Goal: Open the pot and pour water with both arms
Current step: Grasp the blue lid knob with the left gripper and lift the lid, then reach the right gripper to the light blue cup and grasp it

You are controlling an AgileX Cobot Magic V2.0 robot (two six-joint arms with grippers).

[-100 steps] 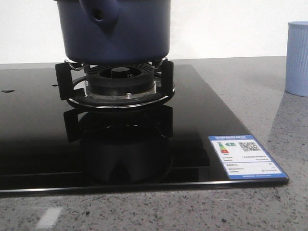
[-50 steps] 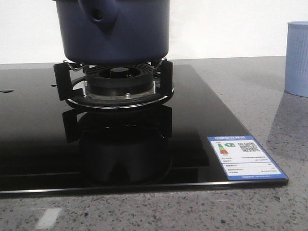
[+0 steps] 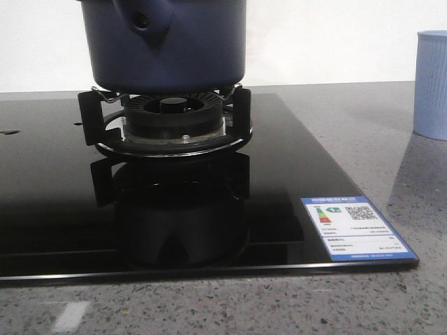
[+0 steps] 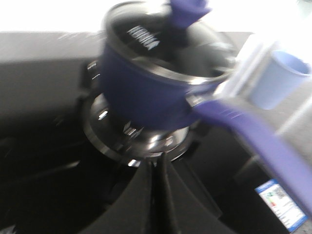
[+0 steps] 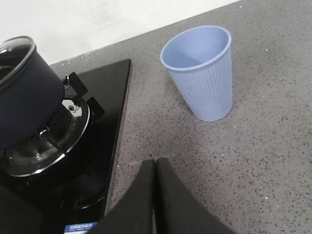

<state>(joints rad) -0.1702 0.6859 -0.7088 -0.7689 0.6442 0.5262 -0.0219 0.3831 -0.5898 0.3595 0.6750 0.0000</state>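
Clearly the pot [image 3: 164, 45] sits lidded on the burner [image 3: 167, 122], cup [image 5: 200, 73] at its three o'clock, so both pressed-together grippers, left gripper [image 4: 157, 168] and right gripper [image 5: 155, 168], should spread before approaching the lid knob [image 4: 187, 9].

Showing one navy pot [image 3: 167, 49] with one glass lid [image 4: 165, 44]. One burner [image 3: 173, 118], one black glass hob [image 3: 56, 209], one pale blue ribbed cup [image 5: 202, 73], one energy label [image 3: 356, 229]. Two grippers showing: left gripper [image 4: 157, 168], right gripper [image 5: 155, 168].
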